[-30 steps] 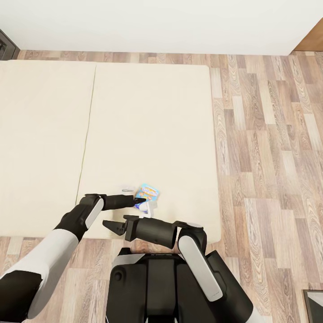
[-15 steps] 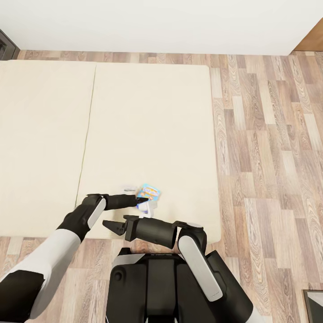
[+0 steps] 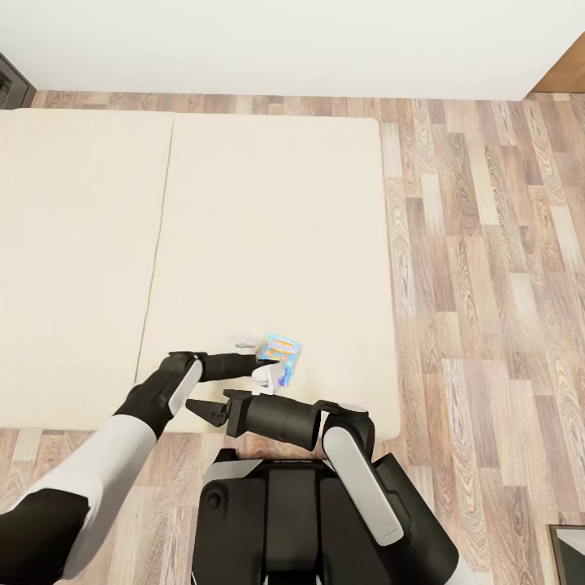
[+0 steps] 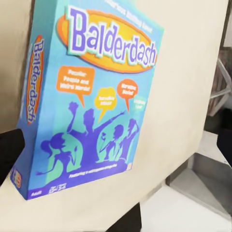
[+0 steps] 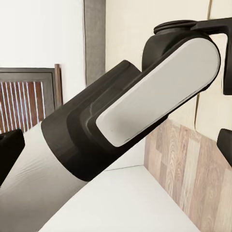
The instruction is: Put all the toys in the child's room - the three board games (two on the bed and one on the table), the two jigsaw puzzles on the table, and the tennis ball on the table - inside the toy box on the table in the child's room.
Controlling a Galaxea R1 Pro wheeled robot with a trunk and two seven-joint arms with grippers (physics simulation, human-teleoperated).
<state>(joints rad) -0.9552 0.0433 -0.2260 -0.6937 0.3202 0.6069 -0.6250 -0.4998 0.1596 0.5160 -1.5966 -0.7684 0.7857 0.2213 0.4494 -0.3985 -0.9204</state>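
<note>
Our left hand (image 3: 258, 367) at the blue board game (image 3: 281, 353) near the bed (image 3: 268, 244) edge, grip unclear, right hand (image 3: 197, 410) spread beside it

left arm (image 3: 154, 394) reaching forward; right gripper (image 3: 197, 409) jaws parted, idle.

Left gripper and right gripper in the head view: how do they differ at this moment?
The left gripper sits at the blue Balderdash box on the bed; the right gripper has nothing between its fingers. The left gripper points toward the view's right, the right gripper toward its left. Both are dark and open.
</note>
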